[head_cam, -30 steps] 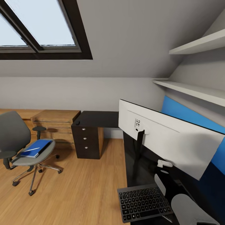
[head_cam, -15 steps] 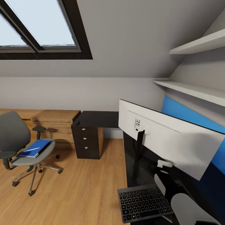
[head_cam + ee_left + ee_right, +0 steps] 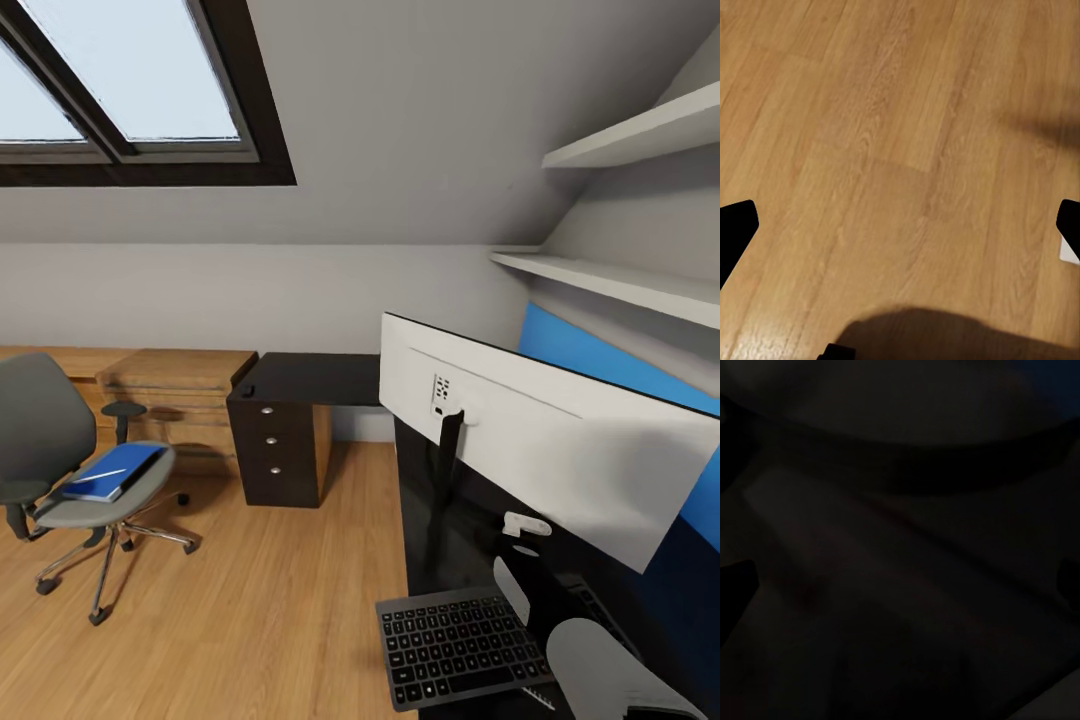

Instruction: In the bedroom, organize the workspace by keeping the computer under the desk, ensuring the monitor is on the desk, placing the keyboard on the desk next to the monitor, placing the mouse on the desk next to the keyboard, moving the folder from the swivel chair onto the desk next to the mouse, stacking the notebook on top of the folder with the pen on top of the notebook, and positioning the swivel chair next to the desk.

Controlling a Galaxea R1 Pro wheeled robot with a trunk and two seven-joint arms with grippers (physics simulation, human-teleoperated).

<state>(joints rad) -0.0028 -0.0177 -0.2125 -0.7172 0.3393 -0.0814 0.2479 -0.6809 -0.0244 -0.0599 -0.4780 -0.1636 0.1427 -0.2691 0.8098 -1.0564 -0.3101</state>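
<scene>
A bedroom workspace under a sloped skylight, seen from the robot's head: the monitor (image 3: 540, 455) stands on the glossy black desk (image 3: 320, 380), its white back toward the camera, with the keyboard (image 3: 458, 647) lying just in front of its stand at the desk's near edge. The blue folder (image 3: 112, 473) rests flat on the seat of the swivel chair (image 3: 60, 470), well apart from the desk and off to the robot's left across open wood floor (image 3: 900, 150). A thin pale line on the folder's cover may be the pen; it is too small to tell. The folder's long axis runs diagonally in the picture, alongside the chair's back. The left arm looks the nearer 1 for a pickup, though the base would likely have to close the gap first. The left wrist camera looks down on bare floorboards, dark fingertips (image 3: 736, 229) at both edges of the frame, so the jaws stand wide with nothing between them. The right wrist view is nearly black; that gripper's state cannot be told.
</scene>
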